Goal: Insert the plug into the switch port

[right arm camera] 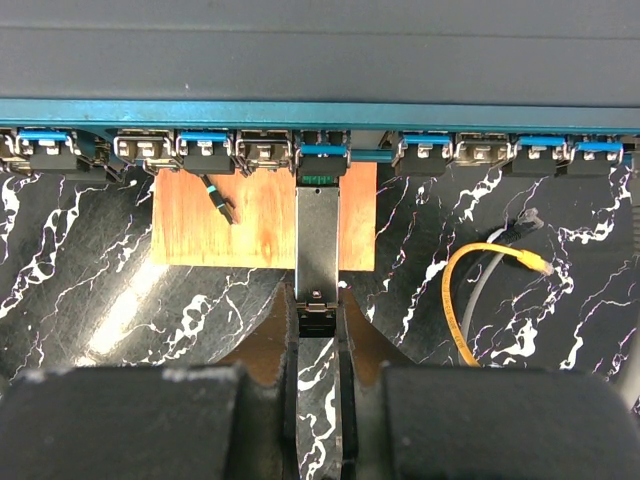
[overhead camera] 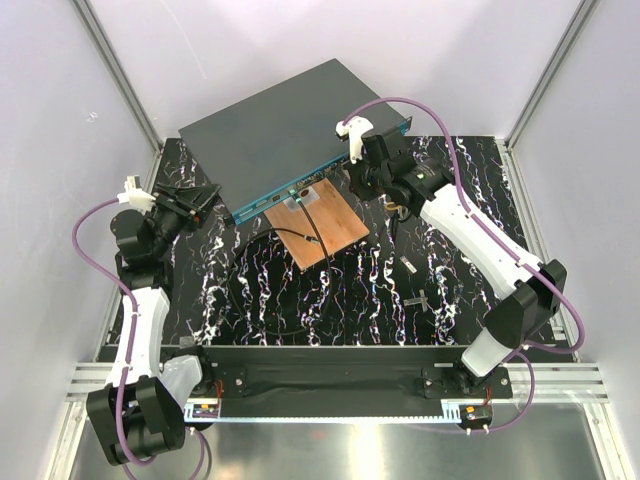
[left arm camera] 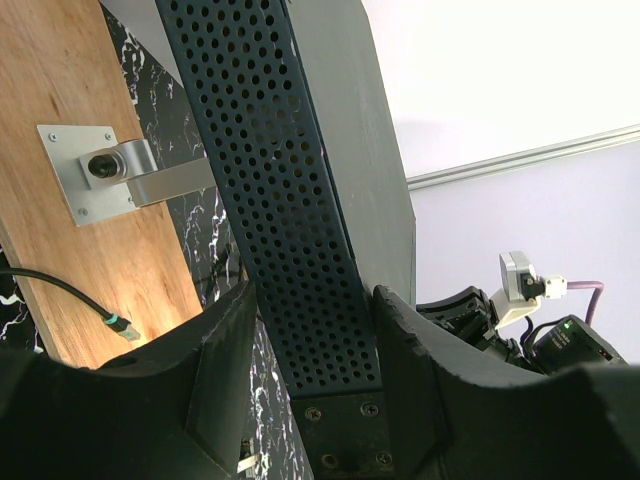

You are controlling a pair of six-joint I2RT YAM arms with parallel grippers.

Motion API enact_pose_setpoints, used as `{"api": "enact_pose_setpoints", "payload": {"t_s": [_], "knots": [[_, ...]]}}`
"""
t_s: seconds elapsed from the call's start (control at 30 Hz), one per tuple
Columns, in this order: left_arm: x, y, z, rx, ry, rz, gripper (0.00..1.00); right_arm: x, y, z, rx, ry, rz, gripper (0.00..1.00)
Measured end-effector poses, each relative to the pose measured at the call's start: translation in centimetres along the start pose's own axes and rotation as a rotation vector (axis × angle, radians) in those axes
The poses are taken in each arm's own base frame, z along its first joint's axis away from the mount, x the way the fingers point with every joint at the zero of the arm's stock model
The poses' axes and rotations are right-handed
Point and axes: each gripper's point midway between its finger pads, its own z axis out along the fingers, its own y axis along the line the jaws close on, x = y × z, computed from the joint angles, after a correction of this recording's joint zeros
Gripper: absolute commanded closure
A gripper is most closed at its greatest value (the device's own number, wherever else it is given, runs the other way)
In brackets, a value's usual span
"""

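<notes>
One switch, one plug, one brown board. My right claw is clenched on the plug, whose tip is at a middle port in a row of roughly nine. My left claw grips the switch's perforated side. One yellow cable lies right, and one black lead lies on the board.

Right wrist view: switch cut off at both side edges. Plug tip is inside a port mouth, depth can't tell. Its rear is visible between the right gripper fingers. Top view: plug covered by that gripper. Left wrist view: wooden board cropped at left edge.
</notes>
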Motion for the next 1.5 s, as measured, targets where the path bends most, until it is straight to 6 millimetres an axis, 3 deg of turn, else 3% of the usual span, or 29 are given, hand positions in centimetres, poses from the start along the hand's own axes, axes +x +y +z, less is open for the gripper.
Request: {"api": "enact_pose_setpoints", "payload": {"t_s": [0.53,1.5], "knots": [[0.0,0.0,0.0,0.0,0.0,0.0,0.53,-1.1,-0.1,-0.9,-0.001,-0.014,-0.001,1.0],[0.0,0.0,0.0,0.001,0.0,0.0,0.53,0.0,-0.1,0.3,-0.006,0.009,-0.014,1.0]]}}
